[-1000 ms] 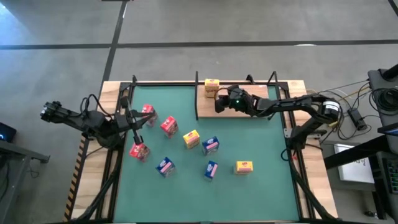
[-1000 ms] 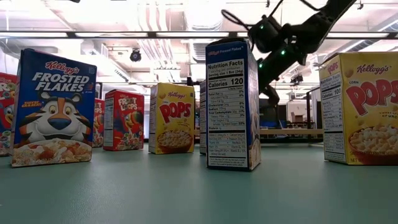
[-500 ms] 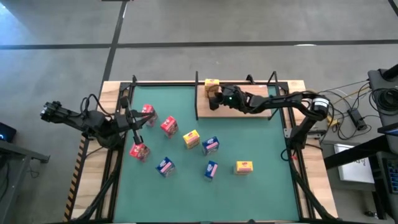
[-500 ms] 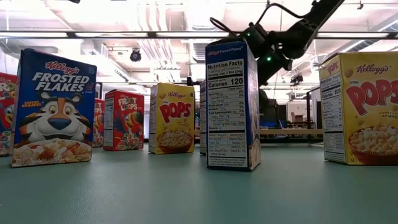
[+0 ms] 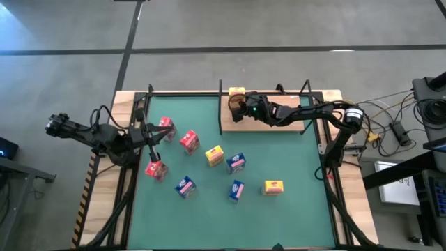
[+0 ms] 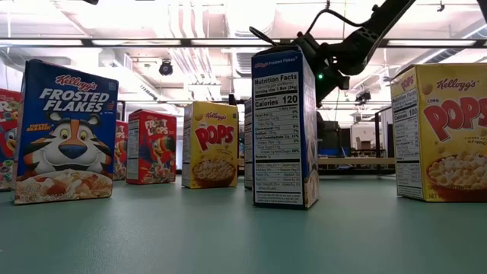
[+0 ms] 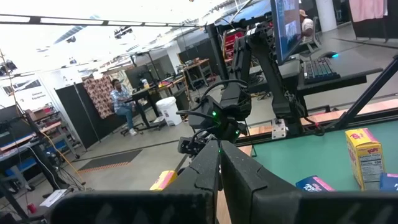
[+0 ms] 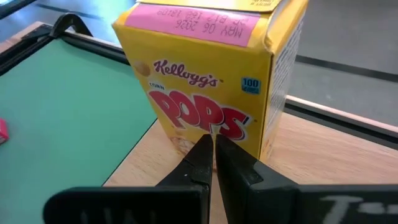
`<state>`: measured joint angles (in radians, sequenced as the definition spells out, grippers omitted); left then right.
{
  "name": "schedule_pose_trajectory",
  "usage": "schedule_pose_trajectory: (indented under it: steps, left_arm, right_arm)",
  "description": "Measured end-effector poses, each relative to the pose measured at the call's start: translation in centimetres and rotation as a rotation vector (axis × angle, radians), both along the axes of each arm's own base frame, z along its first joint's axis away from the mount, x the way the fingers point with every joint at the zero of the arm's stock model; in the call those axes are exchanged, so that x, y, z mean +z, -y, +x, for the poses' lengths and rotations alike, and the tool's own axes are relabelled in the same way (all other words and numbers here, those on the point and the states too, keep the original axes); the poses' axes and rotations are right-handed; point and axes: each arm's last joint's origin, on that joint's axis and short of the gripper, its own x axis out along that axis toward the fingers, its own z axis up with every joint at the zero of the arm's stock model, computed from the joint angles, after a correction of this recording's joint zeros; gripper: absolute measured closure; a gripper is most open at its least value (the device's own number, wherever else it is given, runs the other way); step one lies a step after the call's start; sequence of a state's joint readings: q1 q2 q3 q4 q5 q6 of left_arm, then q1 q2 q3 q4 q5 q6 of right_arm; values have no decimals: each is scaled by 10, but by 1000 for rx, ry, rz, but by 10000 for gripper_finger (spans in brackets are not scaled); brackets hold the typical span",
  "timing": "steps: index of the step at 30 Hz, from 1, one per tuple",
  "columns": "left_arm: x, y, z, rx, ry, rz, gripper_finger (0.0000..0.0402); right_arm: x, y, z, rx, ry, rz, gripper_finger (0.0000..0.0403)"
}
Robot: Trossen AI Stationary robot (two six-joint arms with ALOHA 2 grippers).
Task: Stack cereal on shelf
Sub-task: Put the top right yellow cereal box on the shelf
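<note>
One yellow cereal box (image 5: 237,90) stands upright on its base at the far left corner of the shelf (image 5: 279,118), a light-wood board with black posts. My right gripper (image 5: 237,104) is shut and reaches along the board to that box (image 8: 205,81). Three red boxes (image 5: 189,141), three blue boxes (image 5: 235,162) and two more yellow ones (image 5: 273,186) stand scattered on the green mat. My left gripper (image 5: 156,134) is shut and hangs still by the red boxes at the mat's left side, touching nothing. My right gripper has its shut fingertips (image 8: 202,152) against the yellow box's printed front face, low down near its bottom edge (image 8: 186,140). The fingers come from the table's right side, slanting a little downward. The box stands upright with its base on the wooden board.
Black posts (image 5: 220,90) rise at the shelf's corners. A black frame borders the green mat (image 5: 293,167). In the low view the boxes on the mat (image 6: 285,125) stand in front of the shelf's board (image 6: 358,161). Cables and equipment lie beyond the table's right edge.
My right gripper, shut throughout, has moved along the shelf toward the table's left edge, sinking slightly, until its tips reached the yellow box. My left arm has kept still.
</note>
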<state>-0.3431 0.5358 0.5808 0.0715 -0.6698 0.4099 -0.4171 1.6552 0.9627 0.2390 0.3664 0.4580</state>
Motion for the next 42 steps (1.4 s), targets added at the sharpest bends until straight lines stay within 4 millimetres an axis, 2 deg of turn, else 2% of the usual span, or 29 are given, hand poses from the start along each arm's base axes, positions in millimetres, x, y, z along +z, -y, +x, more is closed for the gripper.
schedule_pose_trajectory:
  steps: [21,33,42]
  left_arm:
    - [0,0,0,0,3,-1,401]
    - [0,0,0,1,2,-1,401]
    - [0,0,0,1,2,-1,401]
  right_arm:
    - [-29,1,7,36,-47,62,392]
    - [-27,3,9,14,-15,31,392]
    - [-34,4,12,18,-13,28,392]
